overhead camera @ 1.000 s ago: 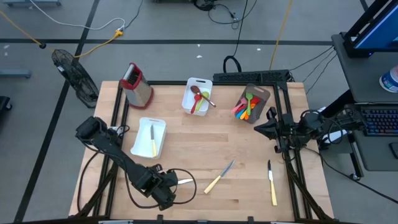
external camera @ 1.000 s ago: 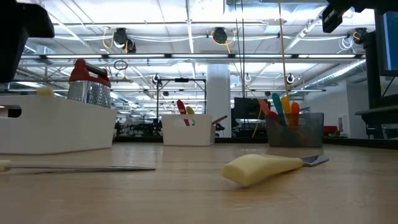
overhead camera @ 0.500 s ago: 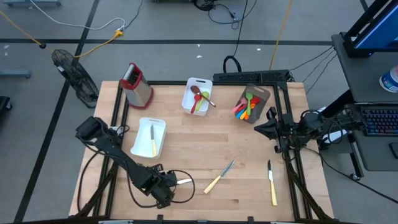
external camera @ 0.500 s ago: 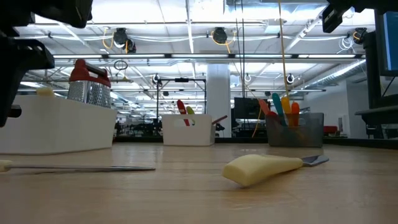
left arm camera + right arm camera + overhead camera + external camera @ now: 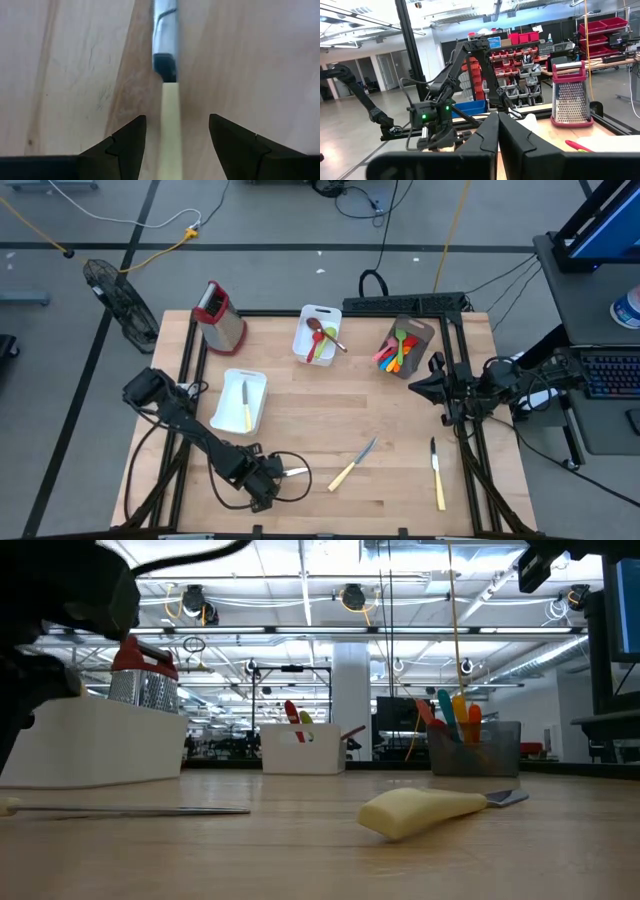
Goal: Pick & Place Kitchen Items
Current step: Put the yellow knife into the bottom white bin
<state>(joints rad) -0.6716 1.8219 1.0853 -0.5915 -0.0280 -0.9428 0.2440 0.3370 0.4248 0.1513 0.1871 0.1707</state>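
Sitting at the table's left, a white tub [image 5: 240,402] is holding one cream-handled knife [image 5: 246,404]. Standing behind it is the grater [image 5: 219,317]. Farther right, a second white tub [image 5: 318,334] is carrying red and green spoons [image 5: 320,336], and a brown holder [image 5: 412,343] is bristling with coloured utensils [image 5: 394,352].

Near the front left edge, the left gripper [image 5: 268,480] is hovering over a knife [image 5: 296,472] lying flat on the wood; in the left wrist view its fingers [image 5: 127,141] are standing apart on either side of the cream handle [image 5: 170,127], not touching it. Compared with a second ago, this arm is filling more of the low view's left side.

Two more knives are lying on the board: one [image 5: 351,464] at the centre front and another [image 5: 437,472] toward the right. The right gripper [image 5: 438,385] is waiting at the right edge, fingers pressed together and empty, unchanged.
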